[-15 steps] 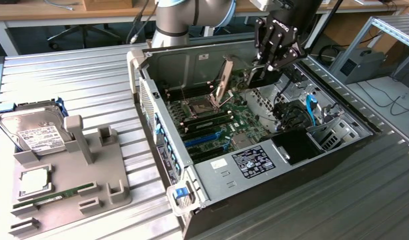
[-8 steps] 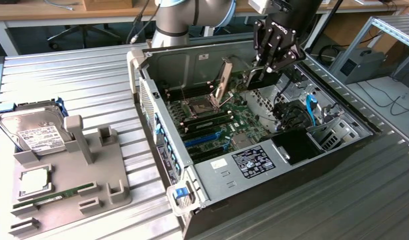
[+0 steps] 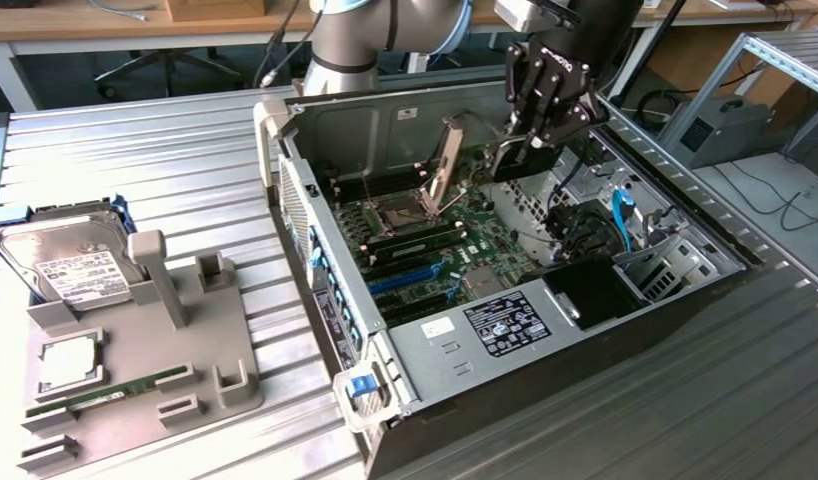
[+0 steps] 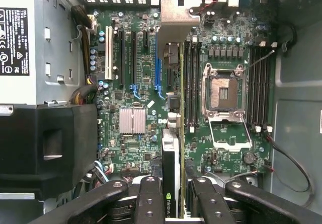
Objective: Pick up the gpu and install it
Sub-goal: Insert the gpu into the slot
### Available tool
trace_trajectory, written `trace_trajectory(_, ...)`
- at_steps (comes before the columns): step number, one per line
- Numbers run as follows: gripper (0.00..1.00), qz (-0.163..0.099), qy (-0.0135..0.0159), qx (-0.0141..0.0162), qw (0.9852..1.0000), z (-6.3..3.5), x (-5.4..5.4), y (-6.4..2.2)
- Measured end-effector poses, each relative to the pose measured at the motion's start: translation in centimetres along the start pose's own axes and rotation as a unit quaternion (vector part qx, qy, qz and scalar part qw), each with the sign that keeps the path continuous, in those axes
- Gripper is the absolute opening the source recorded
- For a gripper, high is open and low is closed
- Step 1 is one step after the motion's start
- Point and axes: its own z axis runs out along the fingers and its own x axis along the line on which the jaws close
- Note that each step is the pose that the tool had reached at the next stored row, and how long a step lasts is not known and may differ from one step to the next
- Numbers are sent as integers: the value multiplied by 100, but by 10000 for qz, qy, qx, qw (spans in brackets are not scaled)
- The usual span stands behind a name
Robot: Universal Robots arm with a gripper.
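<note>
The ribbed metal tabletop (image 3: 142,150) carries the case (image 3: 436,390), laid open side up so I can come down at the green motherboard (image 4: 136,83). My claw (image 3: 540,125) hangs over it in the exterior view's upper right, narrowed onto the gpu (image 4: 171,153) across its flat faces. The card hangs edge-down, silver bracket (image 4: 176,15) toward the vented back wall, so, I judge, its edge can meet a slot.

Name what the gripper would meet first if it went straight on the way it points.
The gripper, shut on the gpu, points down into the open case. The card would likely reach the motherboard first, near the blue slot; exact alignment is unclear.
</note>
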Motion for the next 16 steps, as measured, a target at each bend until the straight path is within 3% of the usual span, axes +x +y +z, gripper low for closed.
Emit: trace_trajectory(16,27,0,1,0,10000,147,4,7)
